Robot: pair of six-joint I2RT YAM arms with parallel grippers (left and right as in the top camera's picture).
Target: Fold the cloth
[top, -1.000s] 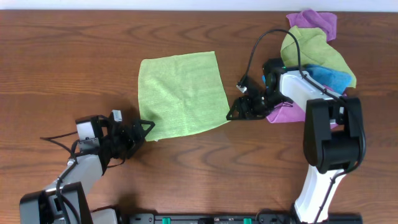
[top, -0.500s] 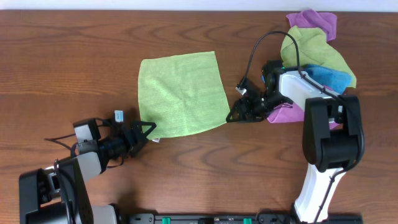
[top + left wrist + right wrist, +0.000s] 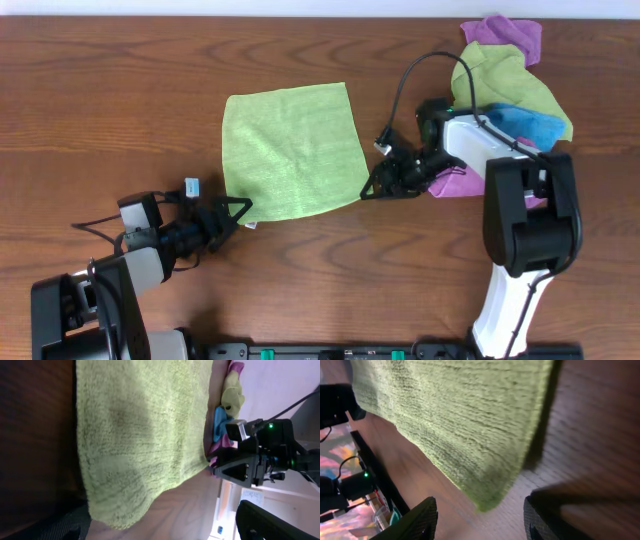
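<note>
The plain lime-green square microfibre cloth (image 3: 290,150) lies flat ahead of both tools. Left gripper (image 3: 238,211) gapes wide, empty, a cloth corner at its tips; right gripper (image 3: 372,187), partly spread, straddles another corner, ungripped.

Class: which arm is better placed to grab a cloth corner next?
Probably right: the right gripper has the cloth corner between its open fingers; the left gripper is merely near its corner.
</note>
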